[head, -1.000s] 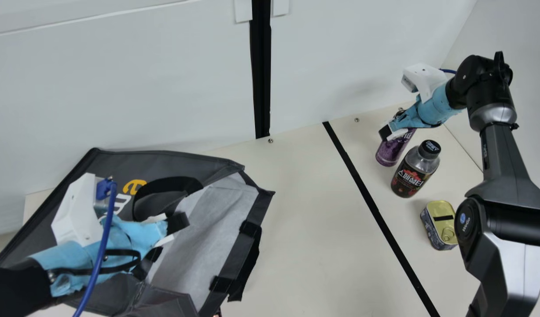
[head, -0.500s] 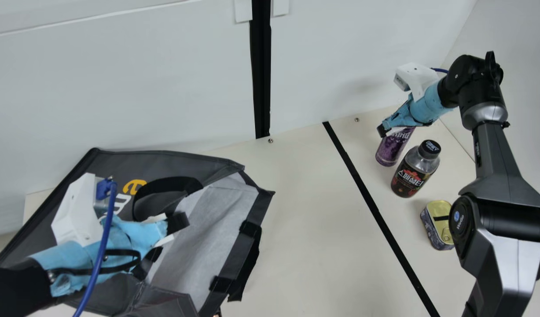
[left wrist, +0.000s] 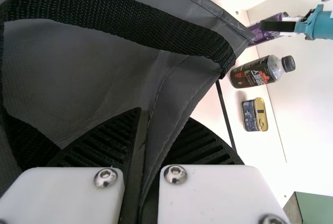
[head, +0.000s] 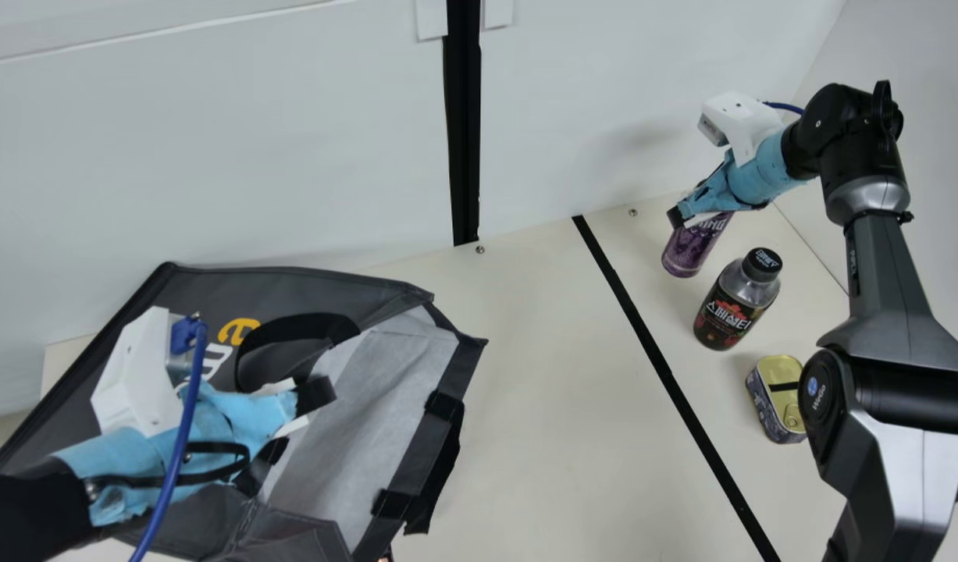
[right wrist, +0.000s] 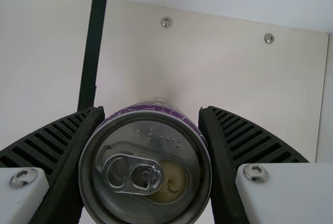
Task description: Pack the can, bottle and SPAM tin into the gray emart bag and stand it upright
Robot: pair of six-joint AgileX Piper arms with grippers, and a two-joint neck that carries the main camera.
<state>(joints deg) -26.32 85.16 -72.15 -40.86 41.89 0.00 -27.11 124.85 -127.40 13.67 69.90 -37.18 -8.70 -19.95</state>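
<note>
Can (head: pixel 688 251) shifted, right claw (head: pixel 687 218) clamped around it

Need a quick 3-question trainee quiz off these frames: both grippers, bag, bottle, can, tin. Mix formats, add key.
1. True or false: the bottle stands upright on the table.

2. Fill in the blank: the left gripper is closed on the fabric of the ____.

3. Multiple choice: what does the right gripper have between its fingers?
A) the bottle
B) the SPAM tin
C) the purple can

Key:
1. True
2. gray bag
3. C
</note>
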